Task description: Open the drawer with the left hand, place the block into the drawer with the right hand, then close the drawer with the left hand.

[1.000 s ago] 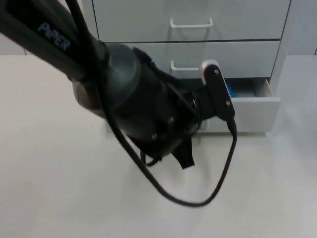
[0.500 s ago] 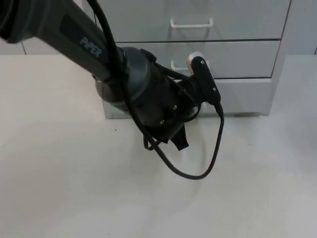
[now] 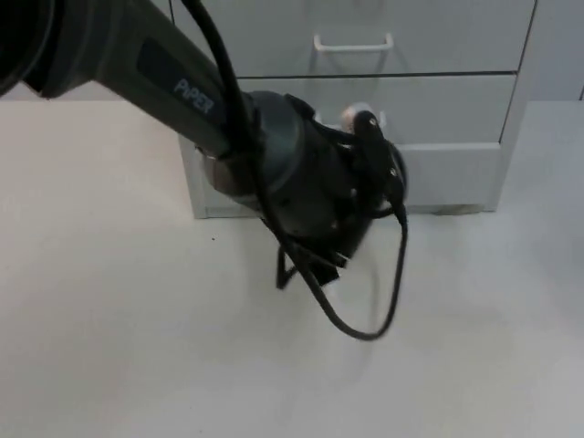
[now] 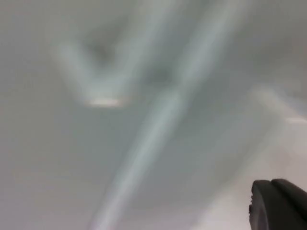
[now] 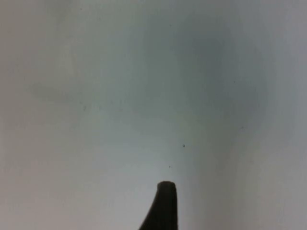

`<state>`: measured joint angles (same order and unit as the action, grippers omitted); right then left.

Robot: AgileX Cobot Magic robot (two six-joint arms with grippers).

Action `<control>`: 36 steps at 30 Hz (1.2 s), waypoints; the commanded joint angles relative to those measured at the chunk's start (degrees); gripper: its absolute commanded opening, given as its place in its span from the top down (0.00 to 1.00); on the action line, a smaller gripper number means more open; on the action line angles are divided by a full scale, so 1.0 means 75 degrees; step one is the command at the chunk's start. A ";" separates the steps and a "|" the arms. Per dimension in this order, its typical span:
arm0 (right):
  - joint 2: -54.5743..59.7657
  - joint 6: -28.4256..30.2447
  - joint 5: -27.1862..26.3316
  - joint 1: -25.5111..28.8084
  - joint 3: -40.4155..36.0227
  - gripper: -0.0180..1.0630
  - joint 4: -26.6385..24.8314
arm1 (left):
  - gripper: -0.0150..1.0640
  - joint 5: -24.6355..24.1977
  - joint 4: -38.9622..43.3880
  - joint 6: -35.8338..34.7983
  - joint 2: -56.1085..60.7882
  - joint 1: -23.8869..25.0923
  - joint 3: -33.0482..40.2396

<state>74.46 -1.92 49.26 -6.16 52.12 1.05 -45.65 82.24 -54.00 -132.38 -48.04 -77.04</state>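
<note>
Bottom drawer: the lowest pale grey drawer front [image 3: 456, 173] of the grey cabinet [image 3: 190, 182] looks flush with the frame, shut or very nearly so. It stands just ahead of the left gripper [image 4: 278, 203].

Block: I cannot tell where it lies. If it is inside, the shut front hides it.

Left gripper: the black gripper is close up against the cabinet's face, under the bulk of the left arm [image 3: 301, 173]. It is shut, but I cannot tell whether it holds anything. In the left wrist view a blurred pale handle shape [image 4: 96, 91] lies ahead of the jaws, but I cannot say which drawer it belongs to.

Step in hand: closing, by my judgement at its very end.

Doing it well: push straight along the drawer's run, square to the front and not at a slant, so it does not bind. Press until the seam closes evenly, then let go of contact before drawing back, so the front is not dragged out again.

Neighbours: the middle drawer [image 3: 456, 108] and the top drawer's white loop handle [image 3: 353, 43] sit above the jaws. Keep clear of both when backing away.

Right gripper: the right gripper [image 5: 165, 206] waits over the bare white table top [image 5: 144, 96], well apart from the cabinet. I cannot tell its opening.
</note>
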 commanded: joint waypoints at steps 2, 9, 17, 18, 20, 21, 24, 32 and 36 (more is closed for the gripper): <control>-0.0060 0.0032 -0.0127 0.0043 -0.0044 0.32 0.0016 | 0.99 -0.0022 -0.1289 0.0900 0.0426 -0.0700 0.0253; -0.0060 0.0032 -0.0128 0.0043 -0.0044 0.32 0.0031 | 0.99 0.0101 -0.2661 0.1985 0.1321 -0.1501 0.0915; -0.0060 0.0032 -0.0128 0.0043 -0.0044 0.32 0.0031 | 0.99 0.0204 -0.7024 0.5739 0.2367 -0.1275 0.1029; -0.0060 0.0032 -0.0128 0.0043 -0.0044 0.32 0.0031 | 0.99 0.0235 -0.7351 0.5920 0.2458 -0.1189 0.1029; -0.0060 0.0032 -0.0128 0.0043 -0.0044 0.32 0.0031 | 0.99 0.0250 -0.7491 0.5975 0.2521 -0.1124 0.1029; -0.0060 0.0032 -0.0128 0.0043 -0.0044 0.32 0.0031 | 0.99 0.0265 -0.7533 0.5980 0.2598 -0.1048 0.1029; -0.0060 0.0032 -0.0128 0.0043 -0.0044 0.32 0.0031 | 0.99 0.0177 -0.7607 0.5980 0.2728 -0.0906 0.1029; -0.0060 0.0032 -0.0128 0.0043 -0.0044 0.32 0.0016 | 0.99 0.0154 -0.8822 0.6328 0.3542 0.0013 0.1236; -0.0060 0.0032 -0.0128 0.0043 -0.0044 0.32 -0.0009 | 0.99 0.0456 -0.9168 0.6352 0.4208 0.0682 0.1947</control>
<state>74.46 -1.92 48.92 -6.16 52.12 1.05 -43.43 16.04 -6.49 -104.13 -45.96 -65.58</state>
